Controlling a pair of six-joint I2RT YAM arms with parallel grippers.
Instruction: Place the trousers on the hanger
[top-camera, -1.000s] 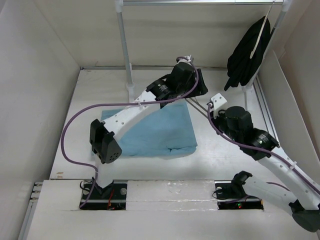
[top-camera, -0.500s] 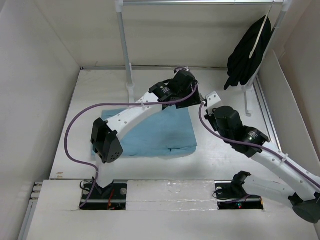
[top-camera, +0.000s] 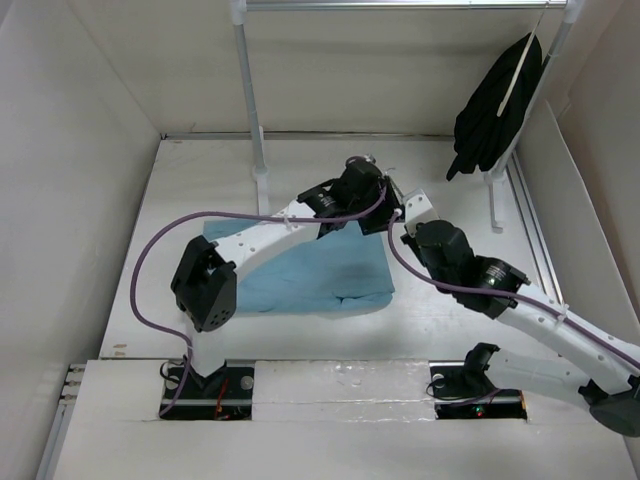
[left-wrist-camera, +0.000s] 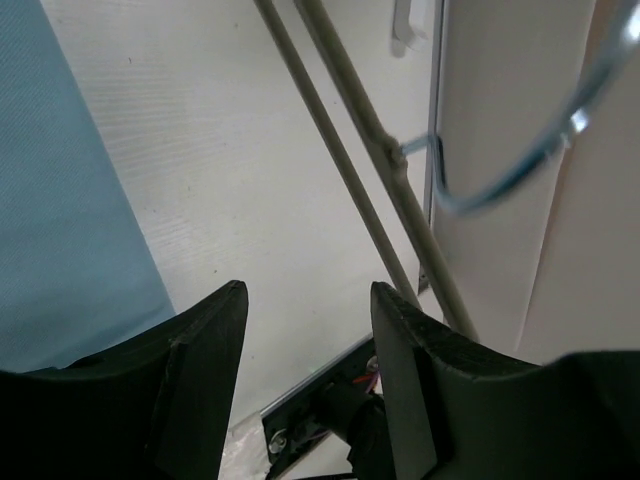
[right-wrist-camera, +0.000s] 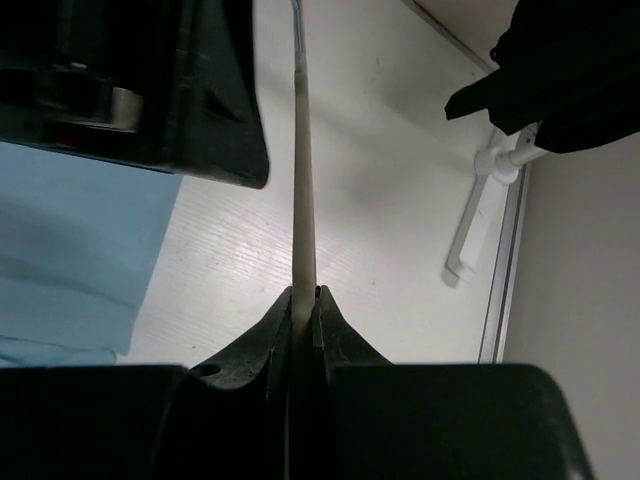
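Blue trousers (top-camera: 330, 270) folded flat on the white table (top-camera: 200, 180), left of the half-open, empty left jaws. Cream hanger (right-wrist-camera: 303, 200) just beyond them, pinched tight in the right jaws. Black garment (top-camera: 495, 110) hanging well beyond.

black garment (top-camera: 492, 110): hangs on cream hanger (top-camera: 522, 68), top right | rack post (top-camera: 250, 100): upright, rear of table (top-camera: 200, 180)

A white wood-grain table (top-camera: 190, 190), walled on three sides.
Near its middle lie folded light blue cloth trousers (top-camera: 330, 270); a white rack foot (top-camera: 494, 205) stands far right.
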